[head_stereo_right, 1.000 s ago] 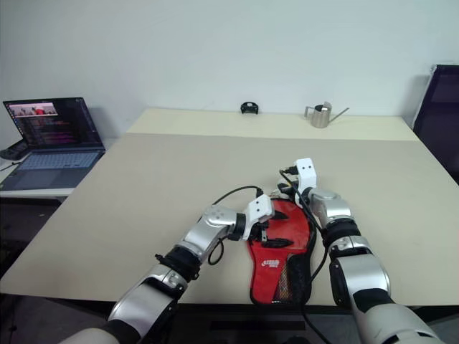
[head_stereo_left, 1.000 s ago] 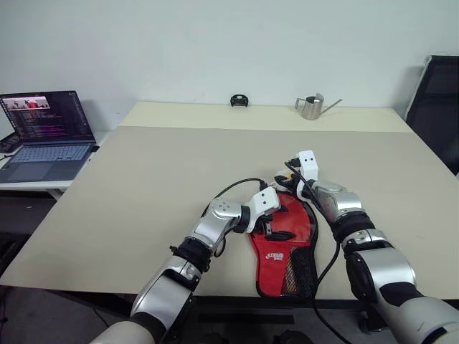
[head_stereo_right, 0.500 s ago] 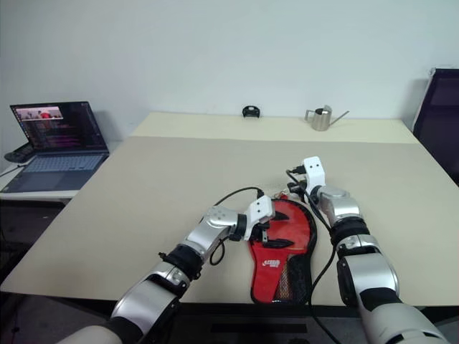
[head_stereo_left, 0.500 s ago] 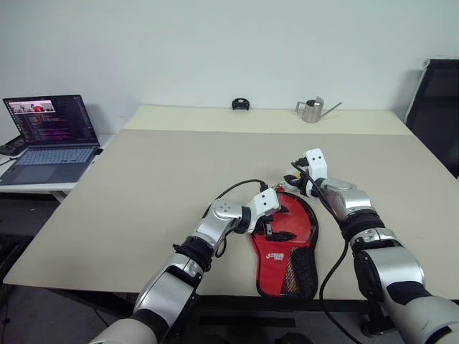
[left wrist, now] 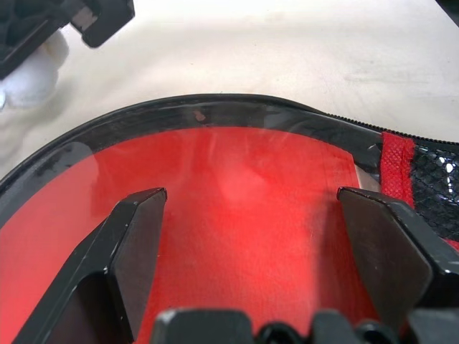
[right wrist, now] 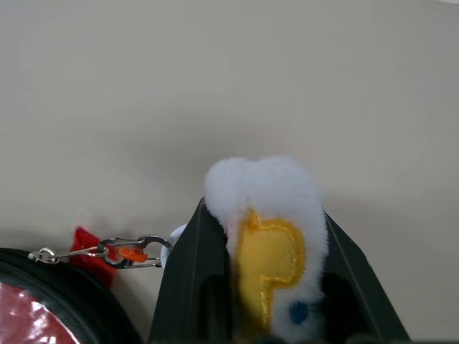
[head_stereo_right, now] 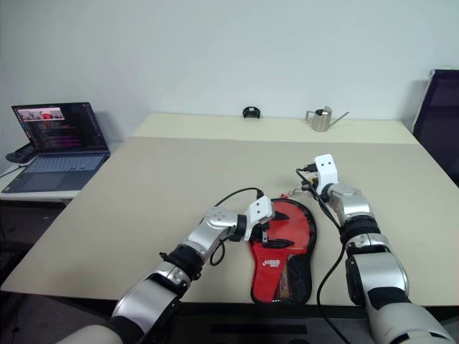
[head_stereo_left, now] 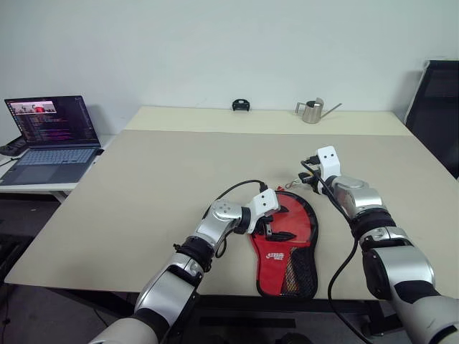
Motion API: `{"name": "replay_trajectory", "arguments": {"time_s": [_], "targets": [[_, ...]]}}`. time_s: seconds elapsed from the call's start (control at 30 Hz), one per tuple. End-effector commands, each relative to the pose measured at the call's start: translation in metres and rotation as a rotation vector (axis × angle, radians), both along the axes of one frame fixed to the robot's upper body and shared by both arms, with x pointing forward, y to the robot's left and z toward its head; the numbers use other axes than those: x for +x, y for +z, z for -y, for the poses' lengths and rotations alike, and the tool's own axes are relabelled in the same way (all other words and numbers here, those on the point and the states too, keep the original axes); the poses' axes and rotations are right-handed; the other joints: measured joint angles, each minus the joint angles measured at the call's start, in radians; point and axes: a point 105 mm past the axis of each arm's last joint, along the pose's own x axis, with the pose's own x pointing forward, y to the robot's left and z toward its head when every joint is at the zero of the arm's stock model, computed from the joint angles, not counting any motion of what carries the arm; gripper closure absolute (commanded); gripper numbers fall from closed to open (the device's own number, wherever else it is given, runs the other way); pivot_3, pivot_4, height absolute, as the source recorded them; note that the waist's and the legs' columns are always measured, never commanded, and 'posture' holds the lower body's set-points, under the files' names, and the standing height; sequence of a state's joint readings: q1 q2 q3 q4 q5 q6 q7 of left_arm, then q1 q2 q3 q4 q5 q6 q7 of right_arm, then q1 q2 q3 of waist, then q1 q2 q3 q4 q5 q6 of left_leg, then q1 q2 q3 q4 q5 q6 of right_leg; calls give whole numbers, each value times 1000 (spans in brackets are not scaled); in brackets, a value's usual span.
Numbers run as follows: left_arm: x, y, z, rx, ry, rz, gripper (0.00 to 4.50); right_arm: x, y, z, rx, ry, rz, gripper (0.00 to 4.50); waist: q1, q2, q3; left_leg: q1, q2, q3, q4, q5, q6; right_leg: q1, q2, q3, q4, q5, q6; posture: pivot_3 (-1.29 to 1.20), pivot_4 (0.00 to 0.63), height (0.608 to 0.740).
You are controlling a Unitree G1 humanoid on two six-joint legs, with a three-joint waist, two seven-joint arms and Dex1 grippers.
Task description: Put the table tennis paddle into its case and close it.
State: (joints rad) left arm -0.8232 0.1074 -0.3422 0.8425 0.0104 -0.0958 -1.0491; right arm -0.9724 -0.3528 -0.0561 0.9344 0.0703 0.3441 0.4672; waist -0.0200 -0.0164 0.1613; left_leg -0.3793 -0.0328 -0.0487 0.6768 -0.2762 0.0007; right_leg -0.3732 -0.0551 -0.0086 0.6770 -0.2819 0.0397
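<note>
The case (head_stereo_left: 287, 247) lies flat near the table's front edge, red side up, with its black mesh pocket toward me. My left gripper (head_stereo_left: 275, 228) stands open over the round part, one finger (left wrist: 136, 240) on each side of the red fabric (left wrist: 244, 215). Just past the case's far right edge, my right gripper (head_stereo_left: 307, 182) is shut on a white and yellow plush charm (right wrist: 269, 215). A small metal clip (right wrist: 129, 251) links the charm to the case's zipper edge. The table tennis paddle is hidden.
An open laptop (head_stereo_left: 50, 132) sits on a side table at the left. A metal watering can (head_stereo_left: 312, 109) and a small black object (head_stereo_left: 240, 104) stand at the table's far edge. A black chair (head_stereo_left: 439, 107) stands at the right.
My right gripper has moved to the right with the plush charm, away from the top of the case. The left gripper has stayed on the case.
</note>
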Motion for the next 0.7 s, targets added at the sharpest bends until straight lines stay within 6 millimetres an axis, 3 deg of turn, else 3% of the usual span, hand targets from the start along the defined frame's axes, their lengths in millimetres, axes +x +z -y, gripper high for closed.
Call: {"name": "replay_trajectory", "arguments": {"time_s": [0.03,0.23,0.4,0.57,0.7], "targets": [[-14,-60,-29,198,44,-171,348,-2,18,25,-20,-42,45,3826,0,0,0,0,0,0,0,0,0,0,0,0,0,0,0,0,150,740],[-15,-62,-30,215,27,-184,348,-25,14,62,-47,-95,1,3826,0,1,0,0,0,-1,-1,0,0,0,0,-1,-2,0,0,0,150,740],[-16,-64,-31,221,18,-187,348,-52,15,81,-48,-118,-25,3827,1,2,-1,-1,1,-1,-1,0,0,0,0,-1,-3,0,0,0,150,740],[-17,-65,-30,225,13,-189,348,-93,16,76,-41,-61,-74,3827,10,2,-2,-2,1,-2,-2,0,0,0,0,-2,-5,0,1,0,150,740],[-18,-65,-30,228,8,-190,348,-141,15,56,-29,70,-150,3827,16,2,-5,-2,2,-3,-5,0,0,2,1,-3,-10,-1,1,0,150,740]]}}
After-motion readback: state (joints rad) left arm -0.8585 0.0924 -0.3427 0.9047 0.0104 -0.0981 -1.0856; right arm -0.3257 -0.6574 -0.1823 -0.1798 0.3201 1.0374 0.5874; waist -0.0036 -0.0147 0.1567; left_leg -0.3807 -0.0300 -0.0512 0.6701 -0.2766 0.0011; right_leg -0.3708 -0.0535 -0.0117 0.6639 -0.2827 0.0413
